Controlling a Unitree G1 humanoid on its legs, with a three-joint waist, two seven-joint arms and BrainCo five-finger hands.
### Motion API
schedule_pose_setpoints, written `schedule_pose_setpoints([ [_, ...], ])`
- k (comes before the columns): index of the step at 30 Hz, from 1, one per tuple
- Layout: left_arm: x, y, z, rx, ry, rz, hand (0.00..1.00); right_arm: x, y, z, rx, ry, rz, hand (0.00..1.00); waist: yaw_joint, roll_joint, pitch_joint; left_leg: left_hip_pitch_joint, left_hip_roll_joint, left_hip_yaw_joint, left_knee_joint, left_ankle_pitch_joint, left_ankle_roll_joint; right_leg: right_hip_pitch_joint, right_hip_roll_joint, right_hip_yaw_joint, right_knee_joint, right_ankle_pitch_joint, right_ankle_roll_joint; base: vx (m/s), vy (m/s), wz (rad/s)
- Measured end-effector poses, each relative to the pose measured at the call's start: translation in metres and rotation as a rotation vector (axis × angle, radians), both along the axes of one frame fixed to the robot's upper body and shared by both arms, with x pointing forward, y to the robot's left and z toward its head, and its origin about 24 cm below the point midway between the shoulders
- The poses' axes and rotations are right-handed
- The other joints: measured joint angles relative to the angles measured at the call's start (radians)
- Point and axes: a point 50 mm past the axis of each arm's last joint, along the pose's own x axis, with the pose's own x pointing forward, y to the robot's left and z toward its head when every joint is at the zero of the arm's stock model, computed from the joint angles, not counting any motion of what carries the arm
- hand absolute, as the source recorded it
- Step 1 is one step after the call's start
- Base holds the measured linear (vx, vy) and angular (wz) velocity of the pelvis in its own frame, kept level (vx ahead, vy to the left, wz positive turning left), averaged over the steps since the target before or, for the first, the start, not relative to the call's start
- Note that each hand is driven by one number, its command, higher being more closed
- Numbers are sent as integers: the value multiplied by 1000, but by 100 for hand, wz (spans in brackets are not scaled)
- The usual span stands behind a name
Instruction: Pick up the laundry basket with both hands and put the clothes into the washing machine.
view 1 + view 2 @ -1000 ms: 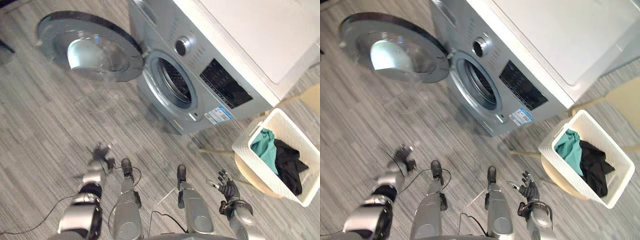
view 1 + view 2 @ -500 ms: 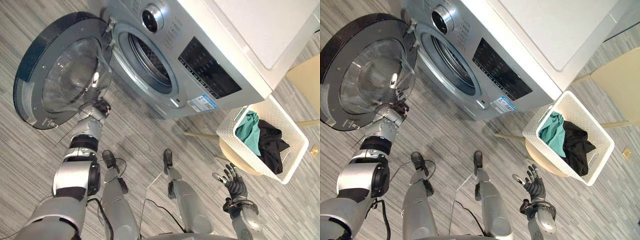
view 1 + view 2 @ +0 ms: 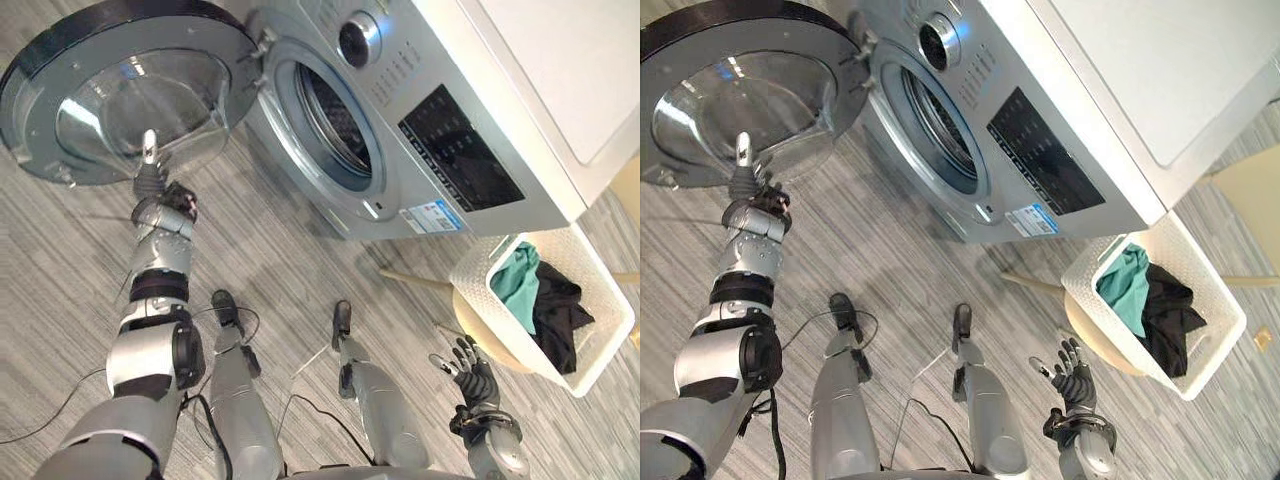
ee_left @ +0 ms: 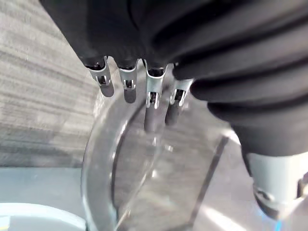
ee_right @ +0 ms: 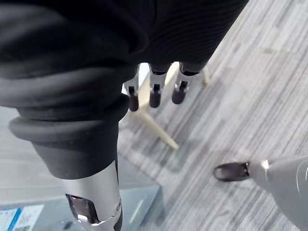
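Silver-grey arms (image 3: pixel 148 352), dark ribbed covers on left hand (image 3: pixel 153 187) and right hand (image 3: pixel 471 373)

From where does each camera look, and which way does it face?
Left eye view: on the head, facing down at washing machine, laundry basket; left hand, right hand show.
Right eye view: beside it, same scene.
Left wrist view: behind the left hand, facing the door glass.
Right wrist view: behind the right hand, facing floor and stool leg.
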Motion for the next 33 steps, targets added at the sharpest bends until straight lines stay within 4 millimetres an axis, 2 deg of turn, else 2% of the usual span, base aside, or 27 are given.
schedule_pose_setpoints([
  [2, -15, 12, -22, -15, 46, 44, 0, -1, -2, -2, -2, 10, -7, 0, 12, 10, 0, 27, -6, 3, -1, -4, 5, 10, -8, -2, 35, -26, 0, 35, 3, 15],
  [4, -34, 16, -59, -34, 138, 71, 0, -5, -7, -8, -5, 39, -26, 0, 22, 21, -1, 76, -24, 3, -5, -11, 11, 38, -29, -10, 87, -69, 1, 52, 12, 25],
  [5, -39, 14, -69, -43, 165, 69, 0, -7, -8, -10, -5, 49, -35, 0, 23, 23, -2, 90, -32, 3, -6, -13, 13, 46, -36, -14, 104, -84, 3, 68, 14, 33],
  [7, -65, 0, -120, -64, 305, 49, 0, -12, -14, -18, -8, 92, -59, 0, 26, 36, -9, 157, -61, 3, -12, -28, 19, 92, -69, -22, 160, -132, 12, 83, 18, 33],
  [9, -89, -13, -155, -74, 408, 16, 0, -16, -17, -25, -2, 132, -74, 0, 26, 42, -25, 200, -79, 7, -11, -45, 22, 123, -90, -23, 190, -161, 16, 82, 12, 21],
  [11, -135, -38, -207, -76, 602, -77, 0, -24, -23, -43, 19, 228, -110, 0, 28, 56, -64, 272, -101, 14, -19, -68, 26, 180, -115, -24, 215, -195, 24, 100, 4, 16],
  [12, -148, -45, -220, -84, 653, -106, 0, -28, -24, -48, 26, 256, -122, 0, 29, 63, -79, 284, -105, 14, -20, -73, 27, 193, -120, -26, 218, -203, 27, 117, -2, 12],
  [13, -180, -61, -246, -120, 766, -161, 0, -35, -29, -62, 36, 331, -152, 0, 28, 75, -118, 323, -116, 20, -23, -73, 22, 224, -132, -27, 223, -214, 30, 100, -4, 11],
  [14, -201, -70, -260, -129, 840, -199, 0, -41, -31, -70, 43, 378, -172, 0, 28, 84, -136, 355, -124, 22, -38, -73, 21, 251, -139, -31, 222, -221, 32, 102, -8, 11],
  [15, -213, -75, -267, -134, 879, -217, 0, -46, -32, -74, 48, 406, -184, 0, 28, 89, -147, 372, -128, 22, -50, -73, 21, 266, -143, -33, 222, -226, 34, 55, -23, 11],
  [16, -239, -84, -279, -142, 959, -253, 0, -56, -35, -84, 70, 472, -216, 0, 28, 100, -177, 408, -137, 23, -71, -72, 20, 294, -149, -37, 223, -237, 35, 77, -53, 18],
  [17, -266, -86, -288, -153, 1032, -259, 0, -72, -35, -95, 86, 560, -242, 0, 28, 114, -206, 453, -144, 16, -104, -63, 8, 332, -152, -50, 222, -248, 35, 77, -64, 18],
  [18, -270, -86, -289, -153, 1045, -263, 0, -75, -35, -97, 89, 577, -247, 0, 28, 117, -210, 463, -145, 14, -110, -62, 6, 341, -152, -53, 221, -250, 34, 72, -84, 22],
  [20, -305, -88, -297, -162, 1148, -264, 0, -98, -32, -111, 120, 699, -266, 0, 27, 130, -233, 525, -151, -6, -164, -41, -7, 404, -145, -82, 223, -273, 30, -4, -87, 30],
  [23, -336, -89, -302, -221, 1223, -214, 0, -111, -27, -118, 141, 778, -271, 0, 26, 147, -259, 555, -156, -51, -193, -16, -15, 446, -136, -126, 228, -297, 24, 7, -92, 49],
  [24, -349, -93, -303, -275, 1237, -176, 0, -113, -24, -121, 152, 801, -264, 0, 29, 152, -262, 563, -153, -79, -182, -11, -15, 472, -130, -146, 232, -305, 19, 21, -90, 52],
  [26, -358, -95, -304, -320, 1238, -135, 0, -107, -25, -121, 151, 794, -255, 0, 36, 152, -261, 563, -150, -93, -163, -7, -14, 482, -134, -163, 236, -311, 14, -22, -43, 38],
  [27, -361, -95, -304, -349, 1233, -105, 0, -98, -24, -120, 141, 783, -234, 0, 43, 149, -261, 537, -154, -88, -111, 4, 2, 492, -138, -175, 240, -317, 10, -113, -50, 48],
  [28, -360, -96, -304, -365, 1220, -93, 0, -90, -25, -120, 127, 780, -211, 0, 46, 139, -260, 491, -160, -76, -56, 43, 32, 490, -139, -196, 249, -321, 2, -136, -67, 53],
  [29, -358, -95, -303, -364, 1214, -91, 0, -84, -24, -120, 121, 774, -196, 0, 45, 137, -259, 476, -162, -68, -53, 72, 36, 486, -140, -205, 250, -317, -6, -163, -75, 54],
  [30, -347, -91, -302, -346, 1186, -91, 0, -69, -21, -118, 120, 742, -173, 0, 47, 118, -242, 456, -156, -45, 20, 48, 31, 482, -158, -233, 252, -304, -25, -173, -15, 33],
  [31, -345, -93, -302, -350, 1179, -92, 0, -58, -22, -115, 113, 714, -167, 0, 52, 129, -233, 407, -124, -13, 274, -85, 44, 475, -157, -241, 275, -304, -27, -235, 36, 16],
  [32, -346, -96, -303, -356, 1185, -101, 0, -51, -26, -113, 104, 691, -171, 0, 50, 147, -237, 404, -111, -12, 502, -178, 33, 475, -156, -235, 292, -305, -28, -202, 75, -8],
  [33, -346, -98, -303, -354, 1188, -112, 0, -49, -28, -111, 98, 681, -173, 0, 49, 156, -240, 425, -116, -12, 561, -205, 13, 475, -155, -228, 295, -303, -30, -185, 115, -14],
])
